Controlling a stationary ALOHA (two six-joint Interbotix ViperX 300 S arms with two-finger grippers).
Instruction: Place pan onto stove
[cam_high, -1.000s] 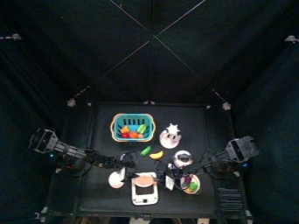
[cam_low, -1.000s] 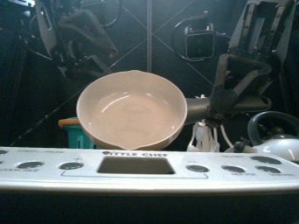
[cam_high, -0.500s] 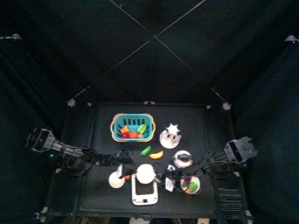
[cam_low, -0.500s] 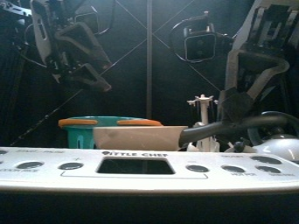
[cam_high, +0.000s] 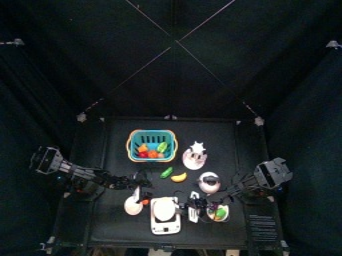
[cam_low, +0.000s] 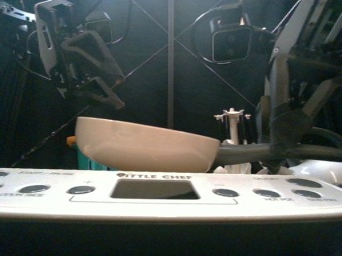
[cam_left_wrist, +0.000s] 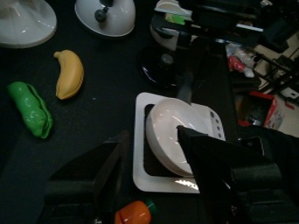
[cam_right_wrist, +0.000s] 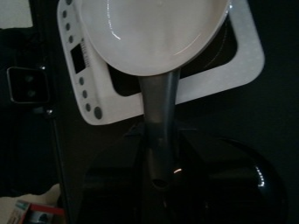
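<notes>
The white pan (cam_low: 147, 142) lies on the white stove (cam_low: 160, 185), tilted, its rim higher at the left. Its grey handle (cam_low: 254, 152) runs right toward my right gripper (cam_low: 301, 115). In the right wrist view the pan (cam_right_wrist: 158, 31) covers the stove (cam_right_wrist: 82, 70), and the handle (cam_right_wrist: 162, 114) ends between my right gripper's (cam_right_wrist: 163, 179) jaws, which stand apart on either side of it. My left gripper (cam_left_wrist: 163, 171) hovers wide open above the pan (cam_left_wrist: 176, 144), holding nothing. From above, the pan (cam_high: 164, 210) sits at the table's front middle.
A teal basket (cam_high: 151, 146) of fruit stands behind the stove. A banana (cam_left_wrist: 68, 72) and a green pea pod (cam_left_wrist: 30, 109) lie between the stove and the basket. A white kettle (cam_left_wrist: 105, 13), a plate (cam_high: 132, 205) and small kitchen items crowd the right side.
The pan went from standing on edge with its inside facing the front to lying down on the stove, now slightly tilted. The left gripper stayed raised and open.
</notes>
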